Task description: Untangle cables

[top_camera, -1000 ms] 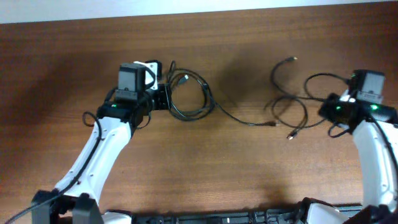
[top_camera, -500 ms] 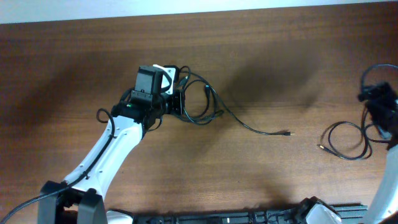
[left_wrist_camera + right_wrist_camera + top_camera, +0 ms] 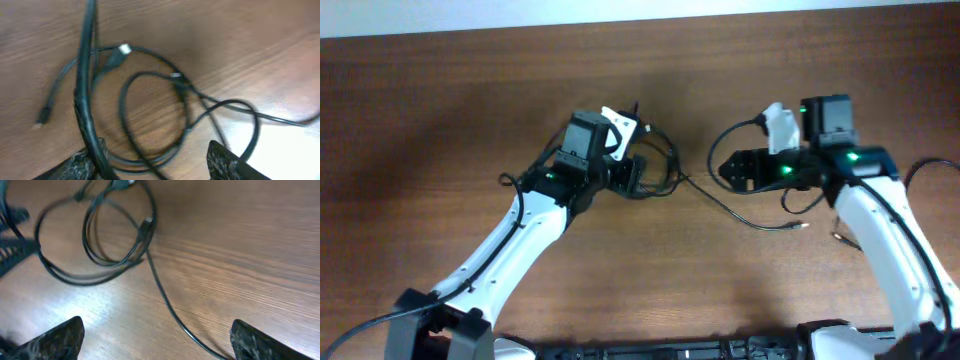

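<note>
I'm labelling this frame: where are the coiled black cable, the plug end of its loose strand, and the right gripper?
Coiled thin black cable (image 3: 123, 112): left wrist view, inner loop's left arc.
Small plug end (image 3: 805, 224): overhead view, loose strand's tip.
Right gripper (image 3: 724, 168): overhead view, midway between its fingertips.

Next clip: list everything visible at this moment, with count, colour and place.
cable coil: one, black, looped at table centre
trailing strand: one, black, runs from the coil rightward to a small plug end
second cord: one, black, low on the right, mostly hidden; only its plug end is clear
table: one, brown wood, fills the view
white strip: one, along the top edge
arms: two, white and black; left arm from bottom left, right arm from bottom right
left gripper: one, black, open, at the coil
right gripper: one, black, open, facing the coil from the right
</note>
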Motion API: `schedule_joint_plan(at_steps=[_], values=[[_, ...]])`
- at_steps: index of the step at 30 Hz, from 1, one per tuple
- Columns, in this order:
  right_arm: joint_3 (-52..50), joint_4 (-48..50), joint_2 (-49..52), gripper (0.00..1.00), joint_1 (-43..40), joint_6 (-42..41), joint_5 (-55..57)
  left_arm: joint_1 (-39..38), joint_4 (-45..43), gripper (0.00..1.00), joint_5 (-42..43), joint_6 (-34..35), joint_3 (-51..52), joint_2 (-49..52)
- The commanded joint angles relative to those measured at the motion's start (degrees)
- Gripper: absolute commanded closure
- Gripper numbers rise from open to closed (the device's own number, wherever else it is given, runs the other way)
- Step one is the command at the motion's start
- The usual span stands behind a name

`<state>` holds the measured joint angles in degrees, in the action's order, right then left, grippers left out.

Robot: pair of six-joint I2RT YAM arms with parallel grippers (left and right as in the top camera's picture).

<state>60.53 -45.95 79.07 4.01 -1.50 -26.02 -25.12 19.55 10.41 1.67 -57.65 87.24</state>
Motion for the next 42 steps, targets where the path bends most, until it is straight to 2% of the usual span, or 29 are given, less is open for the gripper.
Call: schedule_joint_plan(at_steps=[1,5,9,11,13,17,26,29,33,36,38,39,42], values=[[0.66,0.87,3.89,0.09,3.85,1.05,-0.35,3.65,0.22,0.34,-4.68,-1.01,-0.59,-0.11],[0.66,3.58,6.69,0.12,8.81,1.03,-0.37,7.5,1.11,0.38,-4.26,0.94,-0.59,-0.09],[0.66,9.92,8.46,0.12,14.36,1.09,-0.13,12.98,3.28,0.35,-3.74,10.73,-0.59,-0.09],[0.61,13.64,10.25,0.13,16.0,1.11,1.27,13.97,5.4,0.33,-0.46,14.19,-0.57,-0.09],[0.61,16.09,12.85,0.14,17.53,1.09,2.95,14.05,6.71,0.32,2.36,14.19,-0.57,-0.09],[0.61,22.03,18.64,0.24,20.31,1.05,2.69,14.05,8.02,0.32,3.34,14.19,-0.57,0.02],[0.61,38.97,25.53,0.24,22.71,1.07,11.28,14.05,8.44,0.32,3.34,14.19,-0.57,0.02],[0.61,40.94,27.54,0.25,22.73,1.07,13.2,14.05,8.44,0.32,3.34,14.16,-0.57,0.02],[0.61,40.89,30.45,0.42,22.73,1.05,13.0,14.05,8.41,0.31,3.34,14.19,-0.57,0.02],[0.61,41.92,30.42,0.75,22.62,1.07,13.2,14.03,8.41,0.32,3.37,14.19,-0.57,0.02],[0.68,42.66,29.38,0.91,22.23,1.09,13.27,14.05,8.46,0.31,3.37,14.19,-0.57,0.02],[0.68,42.64,27.67,0.96,21.75,1.07,13.25,14.05,8.68,0.31,3.34,14.19,-0.57,0.02],[0.9,41.81,17.42,0.96,19.63,1.05,13.25,14.03,9.09,0.29,3.41,14.19,-0.57,0.02]])
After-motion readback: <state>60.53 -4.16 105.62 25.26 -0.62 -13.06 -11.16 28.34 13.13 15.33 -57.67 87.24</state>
